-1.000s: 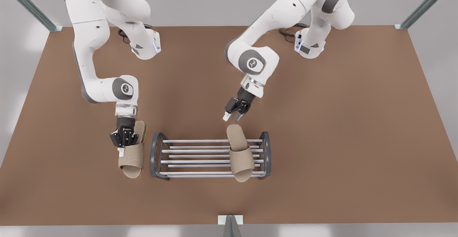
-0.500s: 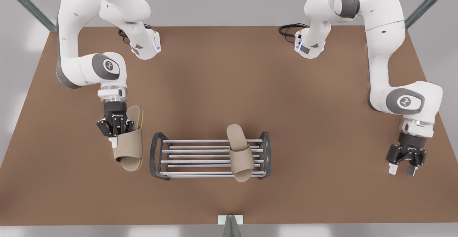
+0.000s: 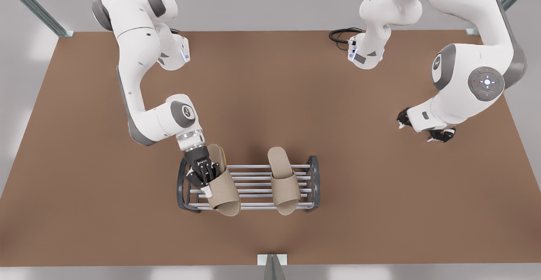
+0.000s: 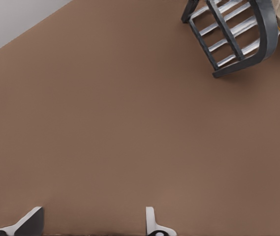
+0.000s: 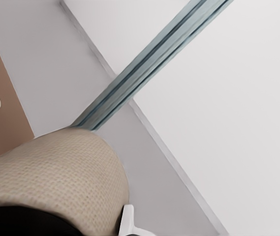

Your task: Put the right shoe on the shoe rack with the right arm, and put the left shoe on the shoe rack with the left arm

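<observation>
The right pincer point(image 3: 206, 183) pinches the right shoe point(image 3: 224, 192) by the side of its strap, over the end of the shoe rack point(image 3: 252, 187) at the front view's left. The shoe sits askew, and whether it touches the bars cannot be told. In the right wrist view its woven beige strap point(image 5: 56, 177) bulges close by.

The left pincer point(image 3: 420, 128) hangs near the desk's edge at the front view's right, well apart from the rack, its fingers point(image 4: 152, 223) spread with nothing between them.

There are two slippers, both soft fabric with rounded toes. The left shoe point(image 3: 284, 182) lies across the rack's silver bars, near the dark curved end frame point(image 4: 258, 34). There is one rack and two white arms.

The desk point(image 3: 380, 212) is plain matte brown. Pale grey walls and metal struts point(image 5: 149, 64) surround it.
</observation>
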You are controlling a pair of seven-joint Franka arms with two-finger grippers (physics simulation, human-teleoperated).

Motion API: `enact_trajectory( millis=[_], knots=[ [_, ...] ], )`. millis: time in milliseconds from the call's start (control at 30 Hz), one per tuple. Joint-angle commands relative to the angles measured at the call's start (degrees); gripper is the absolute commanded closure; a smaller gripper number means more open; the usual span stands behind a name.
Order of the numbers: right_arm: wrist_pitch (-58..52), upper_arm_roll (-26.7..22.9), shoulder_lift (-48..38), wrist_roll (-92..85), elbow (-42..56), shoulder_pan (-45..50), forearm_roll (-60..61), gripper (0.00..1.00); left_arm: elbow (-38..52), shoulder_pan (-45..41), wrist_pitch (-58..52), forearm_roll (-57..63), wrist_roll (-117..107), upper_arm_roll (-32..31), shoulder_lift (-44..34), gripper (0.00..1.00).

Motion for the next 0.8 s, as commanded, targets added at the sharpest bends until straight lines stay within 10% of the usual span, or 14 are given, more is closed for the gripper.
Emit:
enact_trajectory(
  millis=[0, 200, 233, 300, 333, 767],
  knots=[
    [-0.57, -0.36, 1.88, 4.74, 0.56, 0.61, -3.01, 0.79, 0.31, 0.23, -0.78, 2.45, -51.82, 0.04, -0.16, 0.0],
    [-1.53, -1.85, 4.87, 4.57, 0.56, 3.6, -2.83, 0.79, 0.23, 0.23, -1.22, 0.6, -52.7, 0.04, 0.81, 0.0],
    [-1.62, -1.94, 4.96, 4.57, 0.56, 3.51, -2.83, 0.7, 0.23, 0.23, -1.22, 0.6, -52.61, 0.04, 0.9, 0.0],
    [-3.2, -1.94, 5.31, 5.0, 0.47, 3.6, -2.83, 0.1, 0.23, 0.23, -1.31, 0.6, -52.78, 0.04, 0.81, 0.0],
    [-3.38, -1.86, 5.4, 5.01, 0.56, 3.6, -2.83, 0.0, 0.23, 0.23, -1.31, 0.6, -52.78, 0.04, 0.72, 0.0],
    [-5.14, -2.29, 0.22, 5.27, -7.17, 3.33, -2.83, 0.0, 0.31, 0.05, -1.4, 0.51, -53.58, -0.22, 0.63, 0.0]
  ],
)
